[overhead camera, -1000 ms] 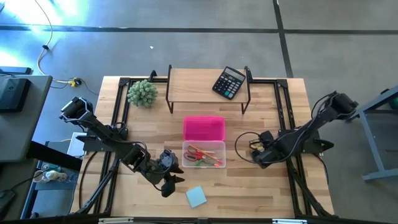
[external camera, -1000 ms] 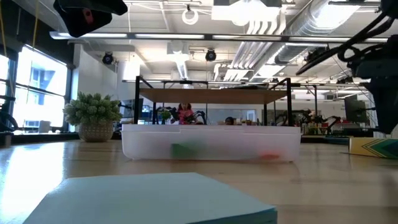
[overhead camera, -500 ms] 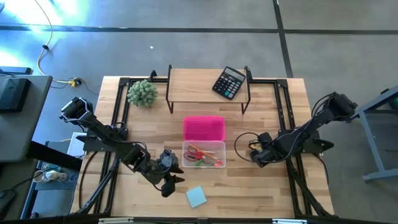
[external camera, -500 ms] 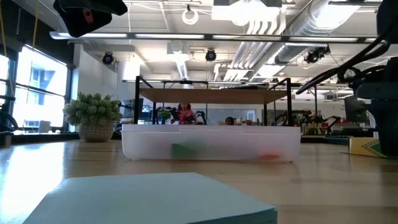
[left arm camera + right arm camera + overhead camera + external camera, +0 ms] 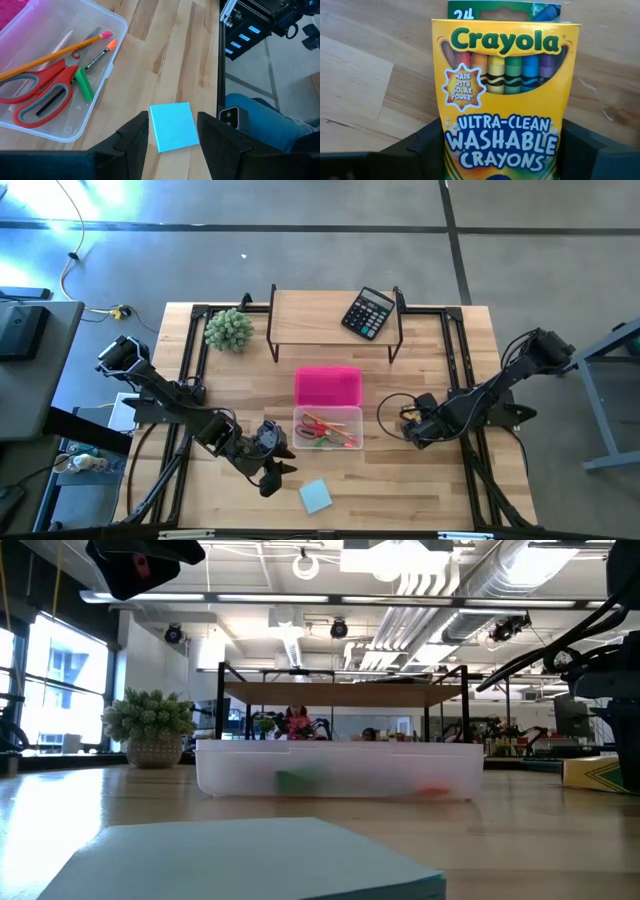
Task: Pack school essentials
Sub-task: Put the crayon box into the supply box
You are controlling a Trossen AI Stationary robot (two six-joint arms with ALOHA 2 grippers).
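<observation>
The note pad [image 5: 172, 126] is lying at the table's near edge, the left gripper [image 5: 172, 131] hanging part open above and to the left of it. Farther back, the right gripper [image 5: 502, 145] is gripping the crayon box [image 5: 504, 95]; a shallow bite could be letting it slip.

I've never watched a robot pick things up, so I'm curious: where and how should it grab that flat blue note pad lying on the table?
Probably across two opposite side edges, coming straight down from above. The note pad is a thin square lying flat on the table, so only its edges offer a hold. The left gripper is part open, well above the pad and off to its side, and the bin lies clear of it to one side.
</observation>
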